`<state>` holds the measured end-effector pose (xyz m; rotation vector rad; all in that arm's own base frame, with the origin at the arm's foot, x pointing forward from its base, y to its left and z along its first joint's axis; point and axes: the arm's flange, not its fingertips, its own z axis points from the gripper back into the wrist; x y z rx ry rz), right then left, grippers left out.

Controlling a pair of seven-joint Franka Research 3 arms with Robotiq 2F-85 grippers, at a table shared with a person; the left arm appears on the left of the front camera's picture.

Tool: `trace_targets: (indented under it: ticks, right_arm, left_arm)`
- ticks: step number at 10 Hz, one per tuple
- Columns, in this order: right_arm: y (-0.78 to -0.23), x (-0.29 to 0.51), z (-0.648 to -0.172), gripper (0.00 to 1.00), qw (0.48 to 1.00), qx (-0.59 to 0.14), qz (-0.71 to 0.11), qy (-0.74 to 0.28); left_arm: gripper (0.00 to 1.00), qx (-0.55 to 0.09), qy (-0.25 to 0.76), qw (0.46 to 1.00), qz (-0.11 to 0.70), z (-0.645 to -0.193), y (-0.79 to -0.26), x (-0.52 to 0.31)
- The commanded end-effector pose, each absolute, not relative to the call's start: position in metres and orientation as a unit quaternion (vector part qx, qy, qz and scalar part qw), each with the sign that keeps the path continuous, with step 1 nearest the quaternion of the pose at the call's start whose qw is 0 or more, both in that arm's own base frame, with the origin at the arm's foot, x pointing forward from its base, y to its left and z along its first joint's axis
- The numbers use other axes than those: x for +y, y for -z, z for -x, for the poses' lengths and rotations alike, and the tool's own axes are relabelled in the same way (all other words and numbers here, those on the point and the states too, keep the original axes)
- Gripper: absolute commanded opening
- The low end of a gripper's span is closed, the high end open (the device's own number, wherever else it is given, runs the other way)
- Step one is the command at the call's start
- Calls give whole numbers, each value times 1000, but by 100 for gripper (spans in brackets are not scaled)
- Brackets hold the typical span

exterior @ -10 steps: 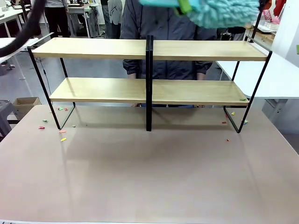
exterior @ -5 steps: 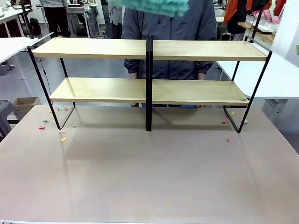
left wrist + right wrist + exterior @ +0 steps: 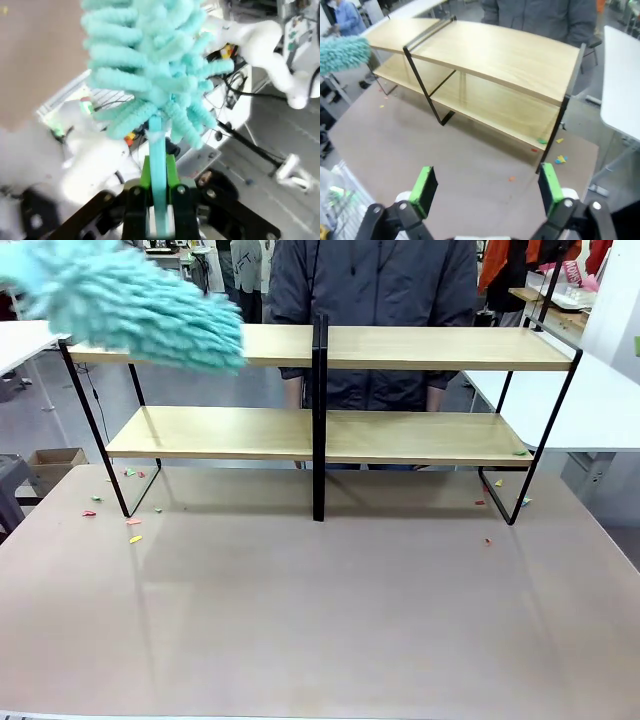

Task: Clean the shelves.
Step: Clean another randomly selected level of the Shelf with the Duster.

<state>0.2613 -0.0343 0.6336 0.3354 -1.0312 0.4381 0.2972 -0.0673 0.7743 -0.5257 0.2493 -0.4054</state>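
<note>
Left gripper was clamped tight on the teal microfiber duster's thin stiff handle; its head looked soft and light. Right gripper hung wide open, empty, in front of the rigid shelves.

Duster before shelves' upper left; person behind

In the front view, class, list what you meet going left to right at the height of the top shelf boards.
Turquoise duster → black central upright of the shelves → white side table.
</note>
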Motion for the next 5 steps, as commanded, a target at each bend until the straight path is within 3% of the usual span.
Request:
trace_targets:
  ticks: [1, 2, 5]
  right_arm:
    - [-633, -34, -262, 100, 833, -488, -160, -207]
    - [-633, -34, -262, 100, 833, -488, -160, -207]
    - [-633, -34, -262, 100, 833, -488, -160, -207]
  left_arm:
    - [12, -29, 164, 933, 319, -245, -747, -24]
    - [12, -100, 177, 913, 355, -240, -745, -1]
    - [12, -175, 212, 858, 434, -235, -739, 51]
